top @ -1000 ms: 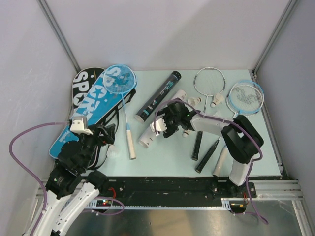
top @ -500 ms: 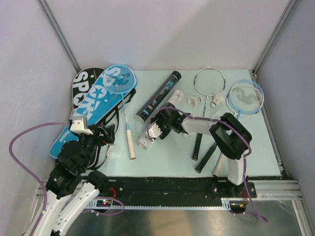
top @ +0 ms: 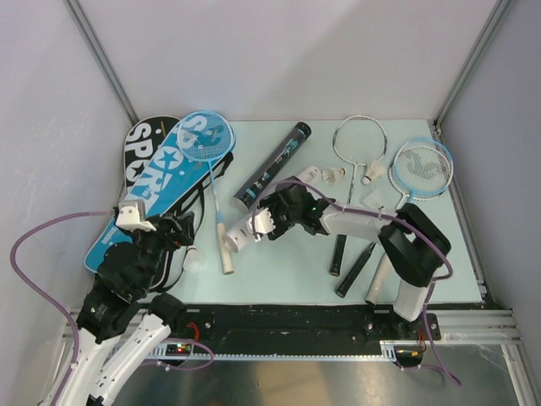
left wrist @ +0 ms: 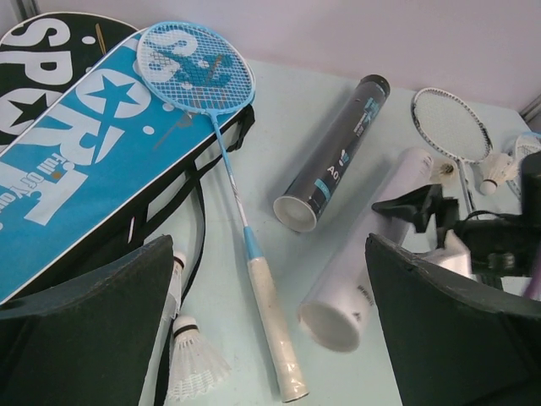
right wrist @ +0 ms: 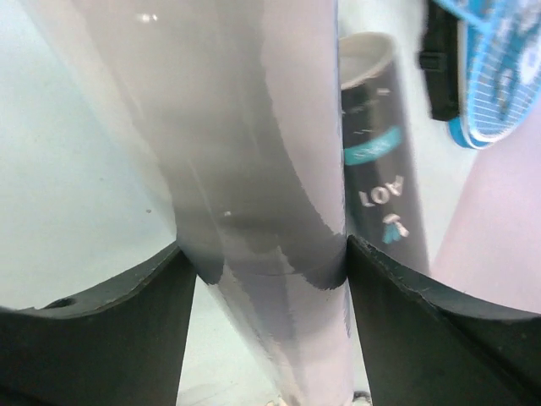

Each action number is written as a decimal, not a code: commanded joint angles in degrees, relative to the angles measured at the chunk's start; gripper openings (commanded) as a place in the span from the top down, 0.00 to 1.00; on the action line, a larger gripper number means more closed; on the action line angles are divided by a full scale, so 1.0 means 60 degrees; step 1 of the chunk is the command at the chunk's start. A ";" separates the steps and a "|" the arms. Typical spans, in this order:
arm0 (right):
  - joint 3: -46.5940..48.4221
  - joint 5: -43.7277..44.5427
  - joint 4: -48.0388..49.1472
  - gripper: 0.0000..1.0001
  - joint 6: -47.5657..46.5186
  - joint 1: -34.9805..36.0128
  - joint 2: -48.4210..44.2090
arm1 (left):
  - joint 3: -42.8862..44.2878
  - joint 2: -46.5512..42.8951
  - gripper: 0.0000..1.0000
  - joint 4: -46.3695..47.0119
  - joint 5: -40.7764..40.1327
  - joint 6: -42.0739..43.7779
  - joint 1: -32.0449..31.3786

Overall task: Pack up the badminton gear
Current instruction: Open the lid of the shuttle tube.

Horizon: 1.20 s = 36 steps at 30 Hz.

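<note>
Clearly, the right hand (top: 269, 222) was clamped around the white tube (left wrist: 365, 254), 1 finger pressed against each side of it in the right wrist view. The tube ran slantwise across the middle of the table (top: 287, 272), its open end toward the left arm and just beside the white grip of the blue racket (top: 207, 135). Whether the tube rested on the table or hung just above it could not be told. The black teal-printed tube (top: 272, 167) lay beside it, roughly parallel, with its open end also facing the near side.

The left hand (top: 177, 233) hung with its fingers spread wide and held nothing. A shuttlecock (left wrist: 193, 365) lay on the table just below it. The blue racket's head rested on the blue "SPORT" cover (left wrist: 76, 169), which overlapped the black cover (top: 142, 135) at the far left. At the far right lay the silver racket (top: 359, 139) and another blue-rimmed racket (top: 423, 167). 2 more shuttlecocks (top: 336, 174) sat near the silver racket's throat
</note>
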 commanded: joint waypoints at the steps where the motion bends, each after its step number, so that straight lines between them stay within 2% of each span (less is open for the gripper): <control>1: -0.0149 -0.0887 0.0828 0.57 0.2003 -0.0023 -0.1699 | 0.0911 0.0106 0.02 -0.0200 0.0005 -0.0535 0.0038; 7: -0.0809 -0.1291 0.1574 0.57 0.3564 -0.0089 -0.2909 | 0.2116 0.0425 0.02 -0.0740 0.0920 -0.0580 0.0038; 10: -0.0870 -0.0856 0.2189 0.59 0.5842 -0.0070 -0.3520 | 0.2627 0.0727 0.02 -0.0946 0.1823 -0.0188 0.0038; 13: -0.0931 -0.0340 0.2363 0.61 0.8423 0.0072 -0.4153 | 0.3249 0.1224 0.03 -0.1649 0.2043 0.0062 0.0038; 17: -0.1312 -0.0321 0.2364 0.60 1.0865 0.0353 -0.4877 | 0.4000 0.1736 0.02 -0.2182 0.2539 0.0352 0.0038; 22: -0.1410 0.0032 0.1540 0.60 1.3406 0.0544 -0.5457 | 0.4672 0.2270 0.04 -0.2213 0.4677 0.1149 0.0038; 28: -0.1420 -0.0329 0.0709 0.60 1.4717 0.0612 -0.5820 | 0.5633 0.3430 0.08 -0.2271 0.6365 0.1799 0.0036; 36: -0.1422 -0.0398 -0.0029 0.61 1.5127 0.0748 -0.5851 | 0.7776 0.5196 0.18 -0.2289 0.7624 0.1869 0.0038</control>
